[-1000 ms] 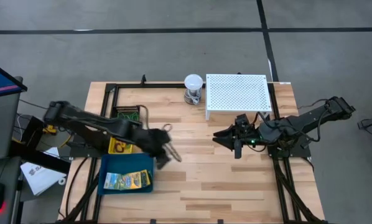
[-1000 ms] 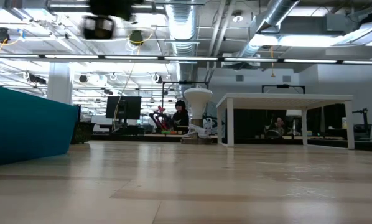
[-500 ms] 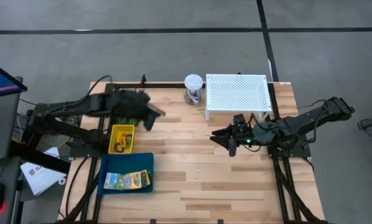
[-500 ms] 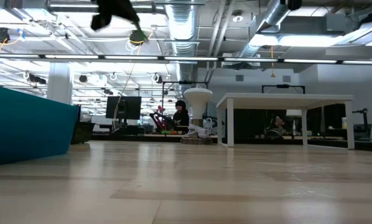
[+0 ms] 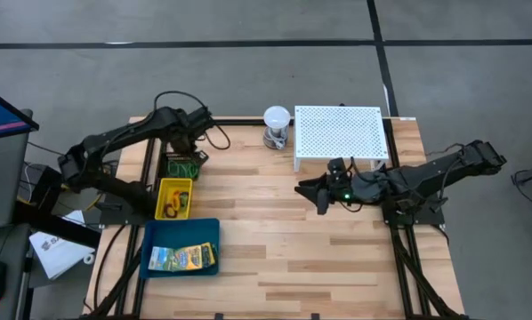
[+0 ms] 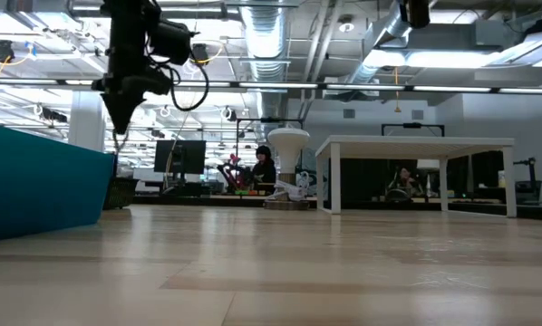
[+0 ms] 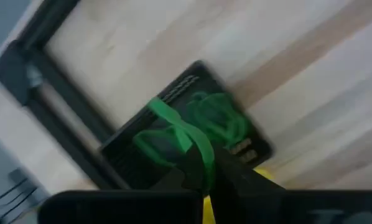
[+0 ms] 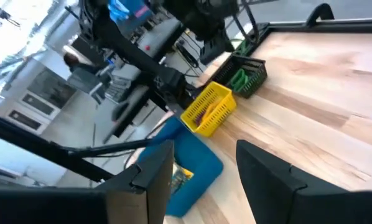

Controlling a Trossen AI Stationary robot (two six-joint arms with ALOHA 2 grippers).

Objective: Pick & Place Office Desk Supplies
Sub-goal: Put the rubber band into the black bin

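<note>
1. The black mesh basket sits at the far left corner of the wooden surface, with green loops heaped inside it. The yellow bin stands just beside the basket on its near side, and the blue tray lies on the near side of that bin, holding flat printed packets.
2. The left gripper hangs just above the basket, jaws clenched on a green loop that dangles over the basket's opening.
3. The right gripper hovers over bare wood well away from the basket, near the white perforated stand, jaws parted and holding nothing.
4. A white ball-topped object stands between the basket and the stand.
5. The left wrist and low views show the pinched loop; the high view shows only green inside the basket.
6. The right wrist view shows the bin's slotted lattice walls and the tray's smooth plastic.
7. The low view shows the tray as a teal wall and the left arm raised above it.
</note>
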